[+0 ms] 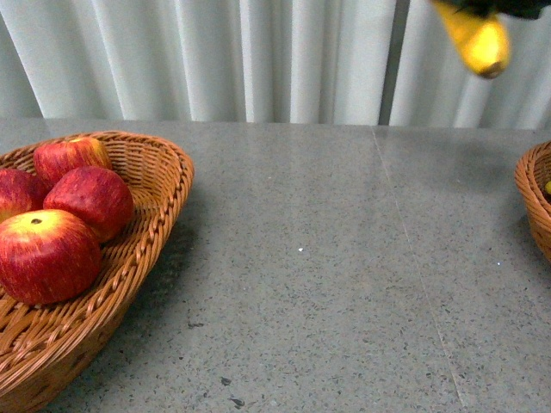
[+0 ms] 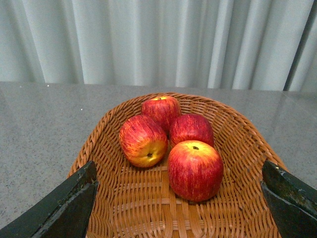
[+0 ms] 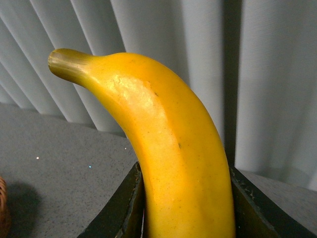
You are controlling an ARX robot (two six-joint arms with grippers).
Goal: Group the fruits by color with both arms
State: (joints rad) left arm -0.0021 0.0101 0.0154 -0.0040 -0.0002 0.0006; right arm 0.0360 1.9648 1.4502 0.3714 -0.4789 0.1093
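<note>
Left basket [image 1: 146,249]: an oval wicker tray of orange-brown cane is sitting at the near left of the table, its rim braided and its floor woven in flat strips.
Apples [image 2: 195,170]: four are lying clustered in the left basket, touching one another; each is round and glossy red with fine yellow streaks, and the nearest one in the front view [image 1: 45,255] is showing a yellow crown around a dark stem dimple.
Left gripper [image 2: 178,203]: it is hovering over the near end of the left basket with its two dark, scuffed fingers [image 2: 64,206] spread wide at either side, nothing between them.
Table [image 1: 327,275]: a grey speckled stone-like slab is stretching between the baskets, matte, with a thin seam running from front to back on the right side and a few dark flecks near the front edge.
Right basket [image 1: 532,202]: only a curved piece of the same wicker is showing at the right edge of the front view.
Banana [image 3: 173,148]: long, curved and smooth yellow with a greenish-brown tip, it is being held up in the air above the table's far right, its tip [image 1: 482,47] hanging at the top of the front view.
Right gripper [image 3: 185,208]: its dark fingers are pressing against both sides of the banana, gripping it.
Backdrop: a pale pleated curtain is hanging behind the table.
</note>
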